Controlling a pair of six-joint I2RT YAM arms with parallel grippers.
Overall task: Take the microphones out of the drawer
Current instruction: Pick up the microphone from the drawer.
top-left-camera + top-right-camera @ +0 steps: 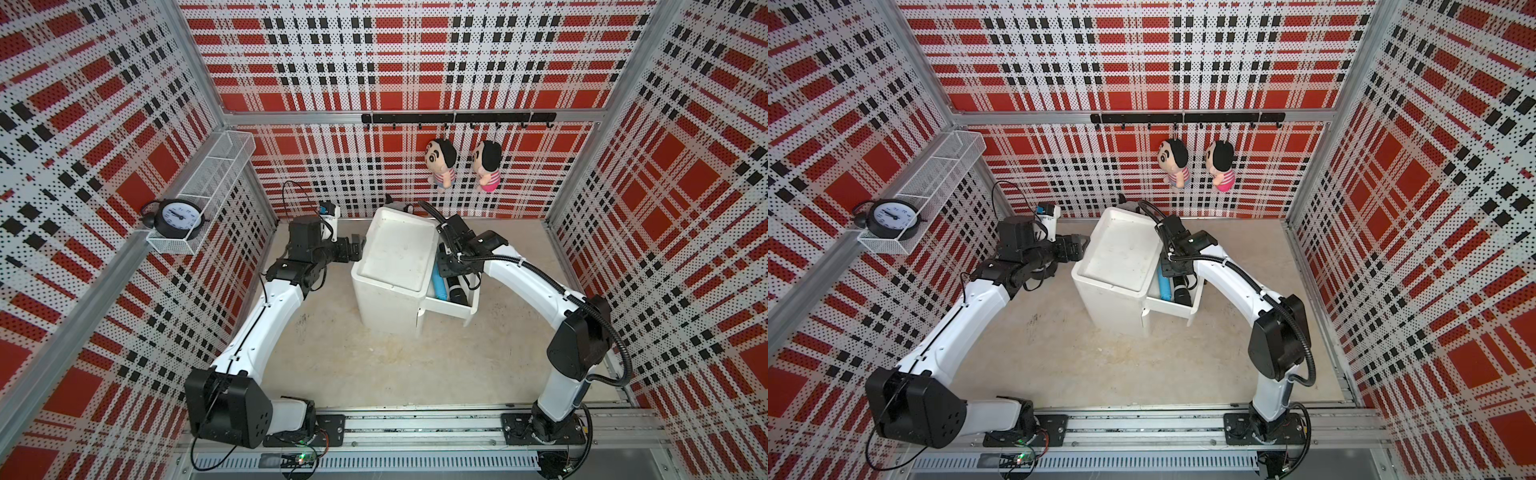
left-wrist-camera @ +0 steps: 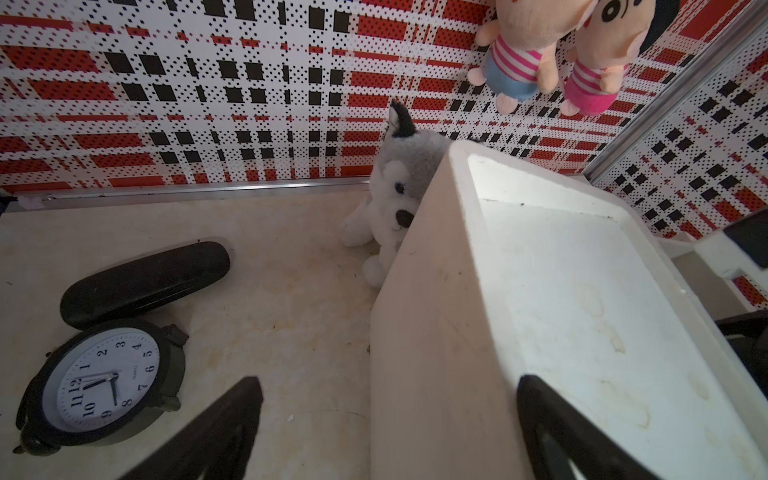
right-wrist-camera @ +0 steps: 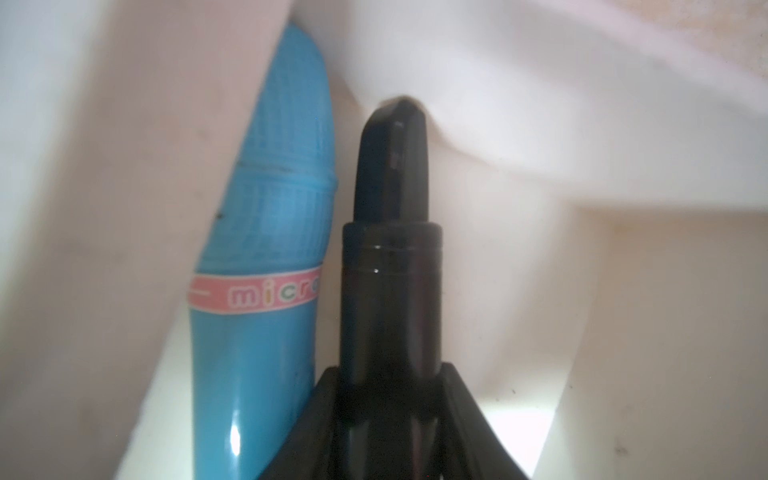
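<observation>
The white cabinet is standing mid-desk with its drawer pulled out on the side toward the right arm. The blue microphone is lying lengthwise in the drawer, against the wall nearest the cabinet body, and a black cylinder is lying just beside it, apparently touching. The right tool is reaching down into the drawer; in the wrist view its fingers are pressing against both sides of the black cylinder, so it is clenching that and not the microphone. The left tool is hanging released at the cabinet's far side, one finger outside the side wall and one over the recessed top; whether either is touching, I cannot tell. A husky plush is sitting behind the cabinet against the back wall. Two dolls are hanging from the hook rail above.
</observation>
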